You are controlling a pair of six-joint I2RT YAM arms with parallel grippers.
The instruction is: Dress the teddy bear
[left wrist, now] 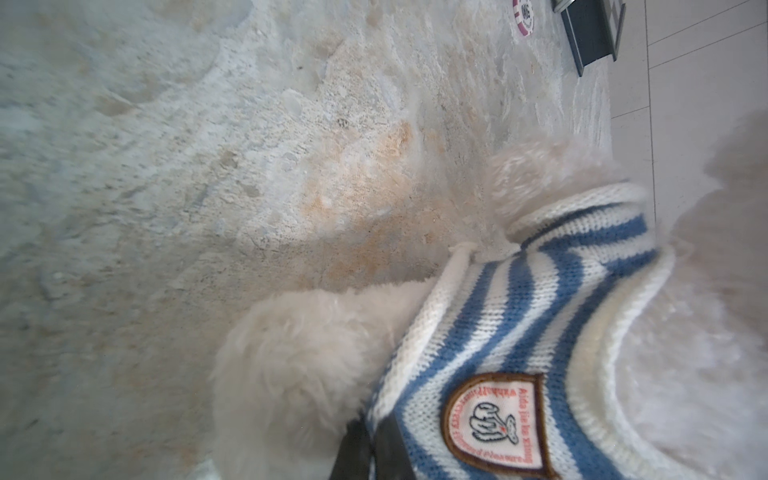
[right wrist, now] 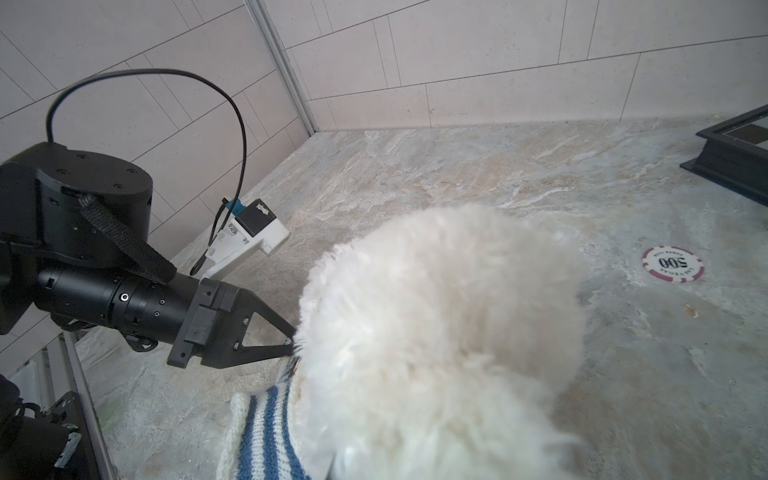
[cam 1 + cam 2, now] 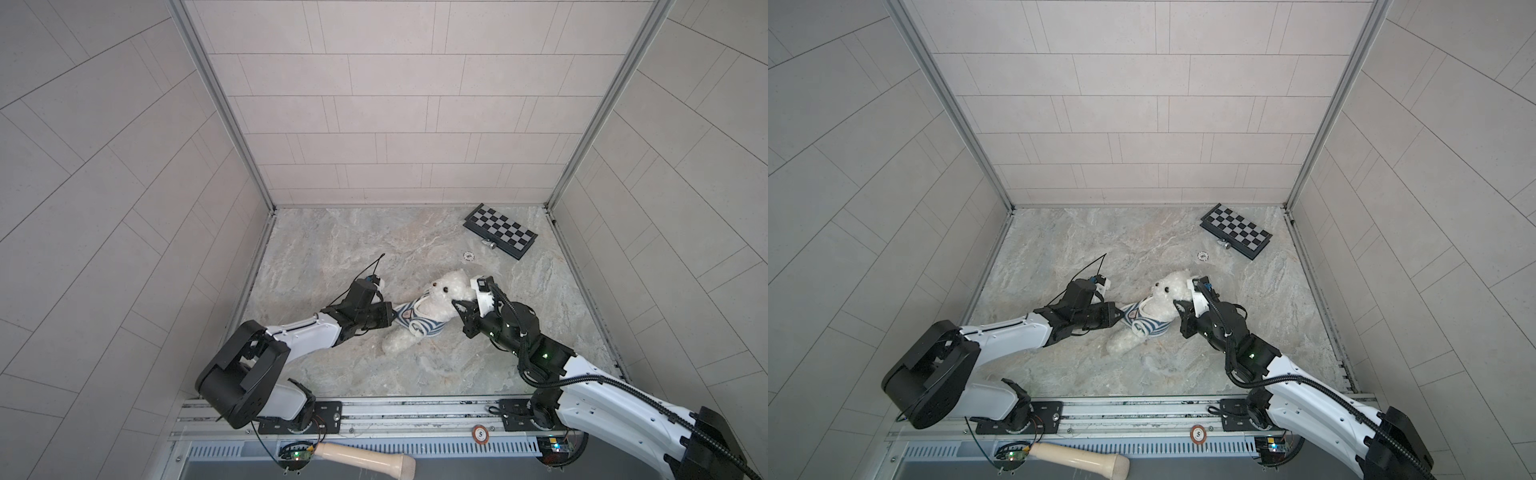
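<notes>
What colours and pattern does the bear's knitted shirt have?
Blue and white stripes on the shirt, clearest in the left wrist view.

Cream teddy bear (image 3: 446,289) in striped shirt (image 3: 428,326) between left pincer (image 3: 392,314) and right pincer (image 3: 457,304)

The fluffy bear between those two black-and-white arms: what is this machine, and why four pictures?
Two robot arms work on a stone-patterned table. Two pictures look down from above, from twin cameras side by side; the other two come from a camera on each arm's wrist, hence the close-ups. A teddy bear lies on the table with a striped shirt around its body. The left fingers are closed on the shirt's edge; the right fingers pinch the bear's fur beside its head. Farther back lie a chessboard and a poker chip.
</notes>
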